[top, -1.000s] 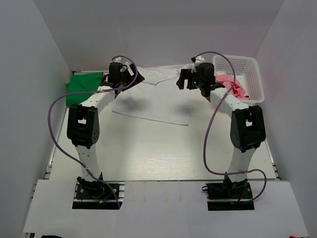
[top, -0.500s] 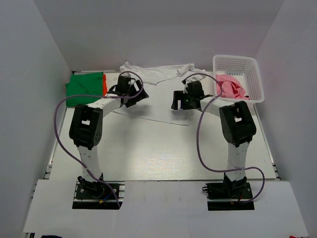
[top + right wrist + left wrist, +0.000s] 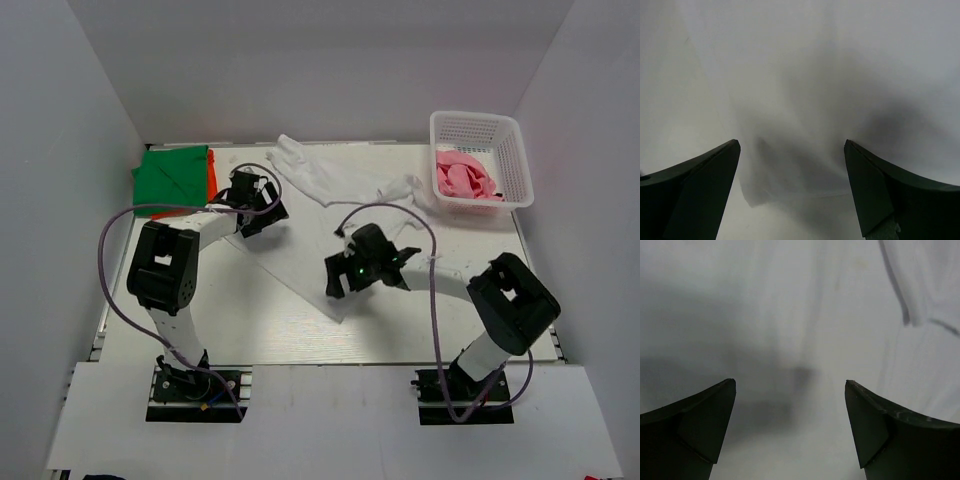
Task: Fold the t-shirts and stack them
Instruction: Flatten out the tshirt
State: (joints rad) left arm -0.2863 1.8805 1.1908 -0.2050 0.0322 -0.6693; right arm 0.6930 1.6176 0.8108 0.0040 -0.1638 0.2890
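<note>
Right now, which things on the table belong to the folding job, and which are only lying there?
Belong to the job:
white t-shirt, spread out unfolded
green t-shirt, folded
orange t-shirt, only its edge shows beside the green one
pink t-shirt, crumpled in the basket

Only lying there:
white lattice basket

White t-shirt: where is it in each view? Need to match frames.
Top external: white t-shirt runs diagonally across the table's middle.
Left wrist: it fills the picture under the open left claw.
Right wrist: it fills most, under the open right claw.
Landmark: the shirt's near corner, in top external and right wrist.
</note>
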